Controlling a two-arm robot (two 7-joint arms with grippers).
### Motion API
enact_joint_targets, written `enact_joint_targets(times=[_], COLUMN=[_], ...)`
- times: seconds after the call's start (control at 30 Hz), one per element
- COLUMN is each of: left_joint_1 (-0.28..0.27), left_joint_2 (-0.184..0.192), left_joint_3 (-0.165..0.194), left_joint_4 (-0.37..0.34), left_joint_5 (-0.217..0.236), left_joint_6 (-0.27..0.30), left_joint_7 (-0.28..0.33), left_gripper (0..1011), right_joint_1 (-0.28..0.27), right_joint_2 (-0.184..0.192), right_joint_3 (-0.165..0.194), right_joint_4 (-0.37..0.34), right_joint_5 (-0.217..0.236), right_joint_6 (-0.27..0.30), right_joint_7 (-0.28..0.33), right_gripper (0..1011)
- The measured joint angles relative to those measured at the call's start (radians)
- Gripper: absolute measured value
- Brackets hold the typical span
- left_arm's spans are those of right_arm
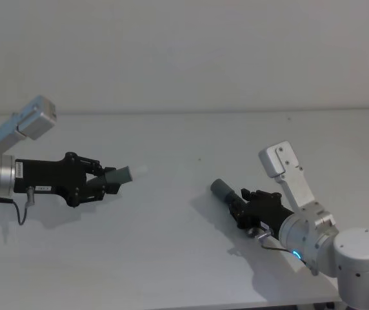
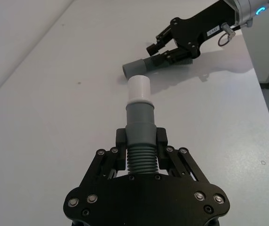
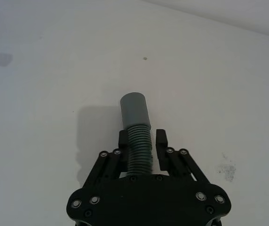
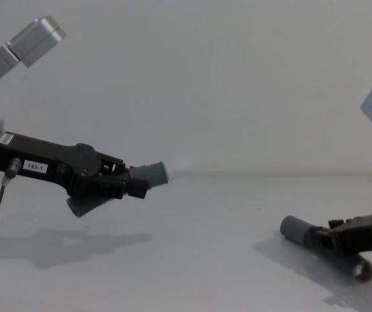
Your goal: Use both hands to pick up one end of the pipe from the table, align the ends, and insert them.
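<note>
While left gripper (image 2: 141, 140) grips white-tipped hose piece (image 2: 139, 123) aloft | right gripper (image 3: 141, 140) grips grey hose piece (image 3: 135, 110) — low

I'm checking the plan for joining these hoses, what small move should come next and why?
Probably raise the right end effector: the right hose piece sits low by the table, while the left end effector holds the left hose piece higher, cuffs apart.
</note>
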Motion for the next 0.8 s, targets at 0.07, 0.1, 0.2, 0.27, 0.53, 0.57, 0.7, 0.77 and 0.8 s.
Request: enact_joint_targets(times=[0.07,0.1,0.2,0.27,0.53,0.57,0.7,0.77,0.8], left_joint_1=[0.003,0.006,0.012,0.015,0.035,0.038,0.049,0.053,0.056], left_joint_2=[0.0,0.001,0.003,0.004,0.017,0.02,0.027,0.03,0.032], left_joint_3=[-0.003,-0.004,-0.008,-0.01,-0.021,-0.023,-0.028,-0.028,-0.029], left_joint_4=[0.0,0.0,-0.002,-0.005,-0.023,-0.027,-0.038,-0.041,-0.045], left_joint_5=[-0.004,-0.006,-0.01,-0.012,-0.022,-0.024,-0.029,-0.03,-0.032], left_joint_6=[-0.002,-0.003,-0.003,-0.003,-0.002,-0.002,0.001,0.003,0.004], left_joint_7=[0.008,0.015,0.029,0.036,0.072,0.079,0.094,0.099,0.104], left_gripper=[329,329,329,329,329,329,329,329,329], right_joint_1=[0.001,0.002,0.004,0.005,0.007,0.007,0.008,0.008,0.008], right_joint_2=[0.0,-0.001,-0.001,-0.001,-0.002,-0.002,-0.002,-0.002,-0.002], right_joint_3=[0.0,-0.001,-0.001,-0.001,-0.002,-0.002,-0.002,-0.003,-0.003], right_joint_4=[0.001,0.001,0.002,0.003,0.005,0.005,0.005,0.005,0.005], right_joint_5=[-0.001,-0.001,-0.002,-0.003,-0.004,-0.004,-0.005,-0.005,-0.005], right_joint_6=[0.001,0.002,0.002,0.002,0.005,0.005,0.006,0.007,0.007], right_joint_7=[0.0,0.0,0.001,0.001,0.001,0.001,0.002,0.002,0.002], right_gripper=[282,261,181,119,0,0,0,6,26])
